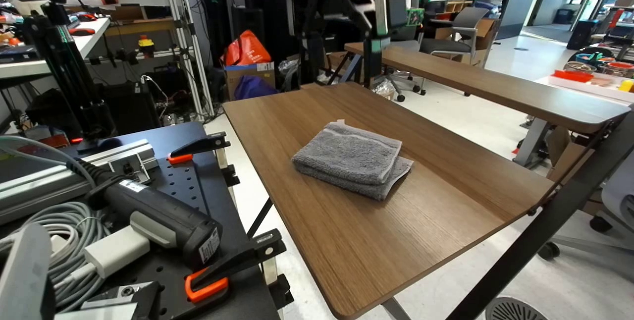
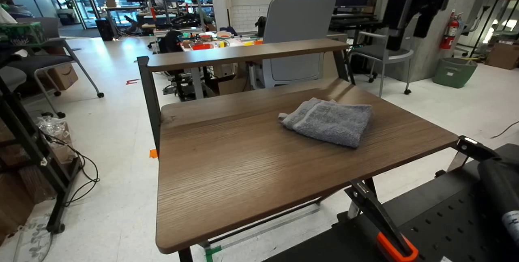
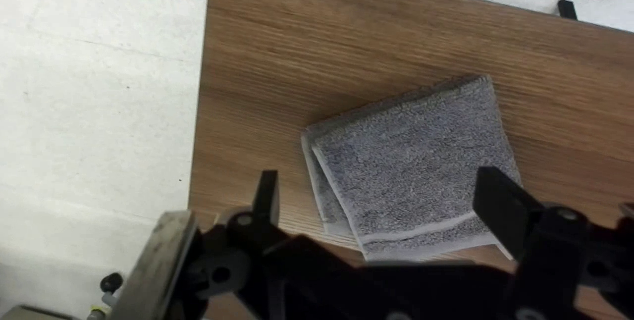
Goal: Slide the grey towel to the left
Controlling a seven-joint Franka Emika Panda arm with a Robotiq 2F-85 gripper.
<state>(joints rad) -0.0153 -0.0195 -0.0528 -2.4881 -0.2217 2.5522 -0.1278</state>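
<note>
A folded grey towel [image 2: 330, 123] lies on the brown worktop [image 2: 227, 181].
In an exterior view I see it toward two o'clock from the worktop's middle. The tool [image 3: 377, 181] hangs higher, well apart, and is released, with fingers spread wide; in the wrist view, one finger overlaps the towel at four o'clock, the other stands at nine.

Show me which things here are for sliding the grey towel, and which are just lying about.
For the job:
Grey towel, folded, the thing to be slid
Wooden tabletop, the surface under it
Gripper, open and not holding the towel

Seemingly just around:
Orange bag
Green bin
Fire extinguisher
Large grey chair
</note>
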